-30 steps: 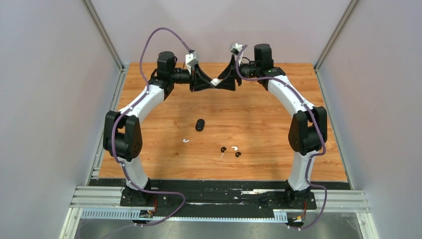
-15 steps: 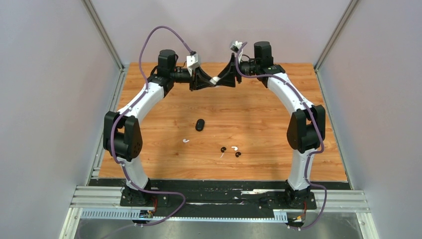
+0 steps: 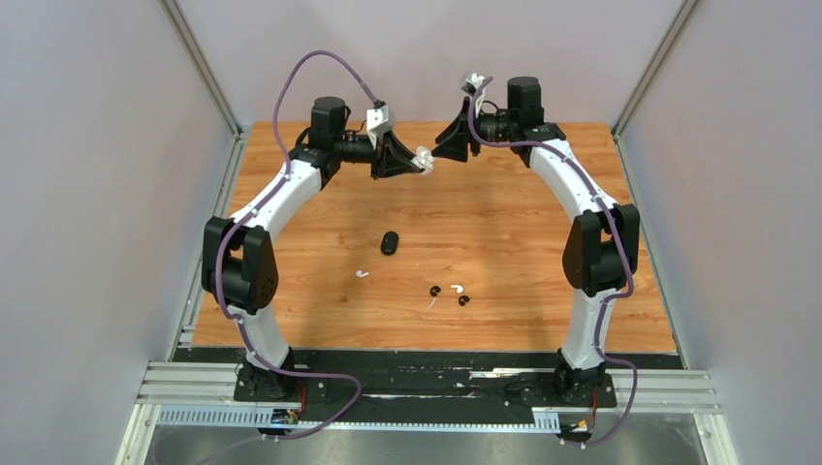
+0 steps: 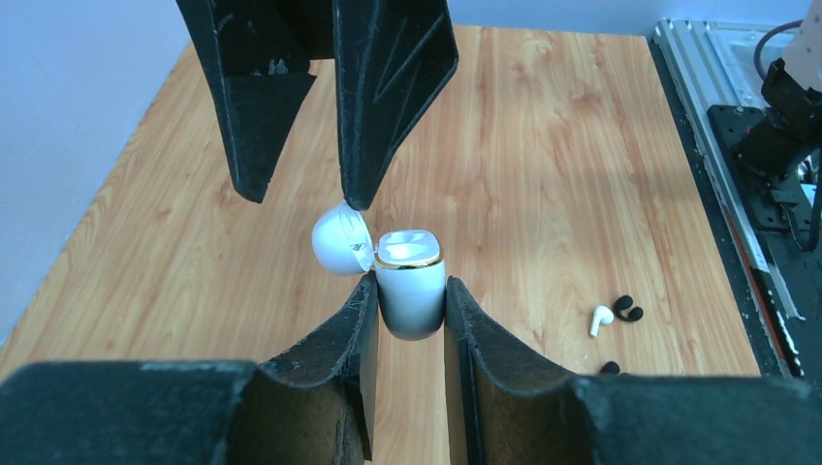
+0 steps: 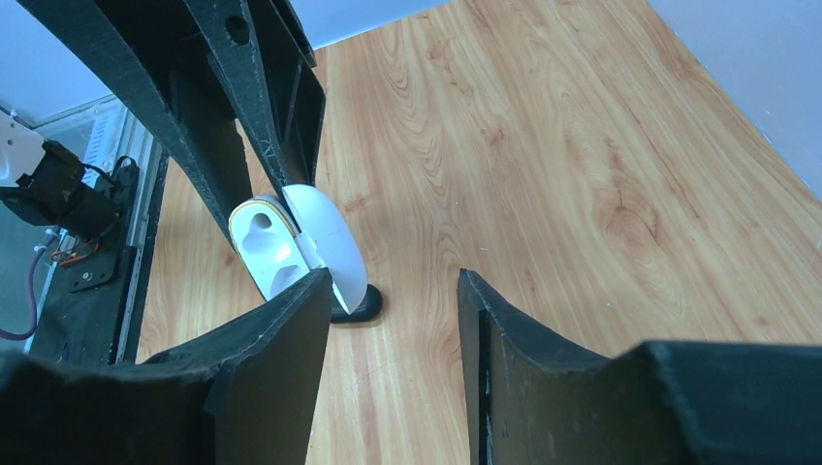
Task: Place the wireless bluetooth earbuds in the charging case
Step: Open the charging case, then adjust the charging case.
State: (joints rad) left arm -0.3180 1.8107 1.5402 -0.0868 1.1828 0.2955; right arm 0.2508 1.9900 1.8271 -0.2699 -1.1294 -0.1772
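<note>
My left gripper [image 3: 415, 161] is shut on the body of a white charging case [image 4: 410, 291] and holds it in the air over the far part of the table. The case's lid [image 4: 339, 239] is swung open, and the two earbud wells show empty in the right wrist view [image 5: 264, 242]. My right gripper [image 3: 449, 145] is open and empty, a short way right of the case. On the table lie two white earbuds [image 3: 363, 274] [image 3: 456, 289] and two black earbuds [image 3: 434, 291] [image 3: 463, 300]. A black case [image 3: 390, 242] lies shut at mid-table.
The wooden table [image 3: 504, 252] has grey walls at left, right and back. A black rail [image 3: 426, 360] with the arm bases runs along the near edge. The right gripper's fingers [image 4: 388, 87] hang just beyond the open lid in the left wrist view.
My right gripper has drawn back from the white case to the right. The case's lid now stands open. My left gripper still holds the case.
</note>
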